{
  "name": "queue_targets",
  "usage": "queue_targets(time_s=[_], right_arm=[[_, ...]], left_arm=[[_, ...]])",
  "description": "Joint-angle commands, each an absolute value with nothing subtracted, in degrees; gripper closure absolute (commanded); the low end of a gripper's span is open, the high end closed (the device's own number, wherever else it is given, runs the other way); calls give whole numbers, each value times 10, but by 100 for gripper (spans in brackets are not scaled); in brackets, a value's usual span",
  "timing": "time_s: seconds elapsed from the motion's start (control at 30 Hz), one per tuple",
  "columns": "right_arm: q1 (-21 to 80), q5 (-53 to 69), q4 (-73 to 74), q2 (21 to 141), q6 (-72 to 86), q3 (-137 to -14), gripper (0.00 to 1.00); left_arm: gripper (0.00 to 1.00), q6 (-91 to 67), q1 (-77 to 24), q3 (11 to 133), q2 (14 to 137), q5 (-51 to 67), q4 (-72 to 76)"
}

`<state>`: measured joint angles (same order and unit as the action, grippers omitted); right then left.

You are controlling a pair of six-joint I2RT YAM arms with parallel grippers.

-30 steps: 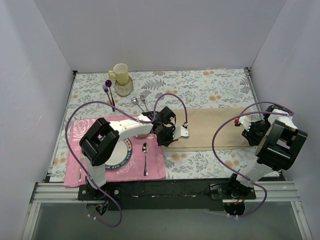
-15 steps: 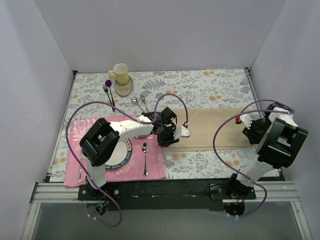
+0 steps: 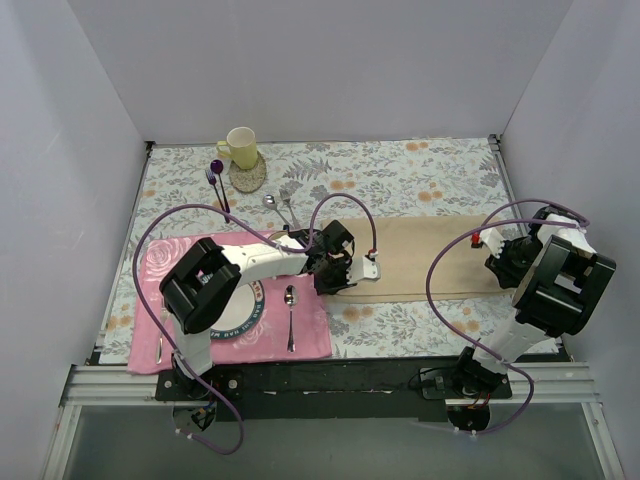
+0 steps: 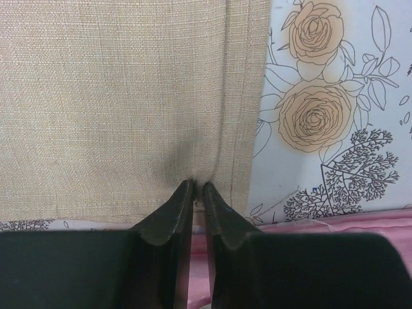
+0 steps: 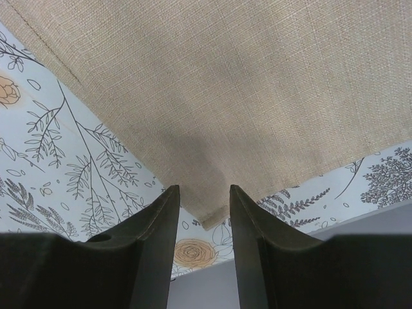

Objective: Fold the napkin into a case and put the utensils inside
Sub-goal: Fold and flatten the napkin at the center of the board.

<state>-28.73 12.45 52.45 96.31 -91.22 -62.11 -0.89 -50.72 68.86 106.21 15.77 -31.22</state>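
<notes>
The beige napkin lies flat as a long strip on the floral tablecloth, and no case is in view. At its left end my left gripper is shut, pinching the cloth just inside the hem. In the left wrist view the napkin puckers at the left gripper. My right gripper is at the strip's right end. In the right wrist view the right gripper stands open, straddling a corner of the napkin. The utensils, a small spoon and fork, lie behind the napkin's left end.
A pink placemat at the near left carries a plate and a longer silver spoon. A yellow mug on a coaster and a purple-handled fork stand at the back left. Grey walls enclose the table.
The left jaws opened a little and closed again on the napkin's edge, staying in place. The right gripper drifted slightly and stayed open.
</notes>
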Motion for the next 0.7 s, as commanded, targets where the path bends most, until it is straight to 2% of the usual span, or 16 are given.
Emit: queue_targets(time_s=[0.0,0.13,0.33,0.5,0.67], right_arm=[[-286,120,526,950,-936,-628,55],[-288,113,523,946,-957,-629,55],[-301,98,535,960,-944,-653,52],[-332,124,611,1005,-882,-747,50],[-344,125,606,998,-863,-730,50]], left_arm=[[94,-8,-509,681,1034,160,-321],[100,-11,-508,685,1031,165,-327],[100,-14,-508,686,1028,169,-332],[100,-21,-508,690,1027,171,-333],[100,-25,-508,691,1028,172,-331]])
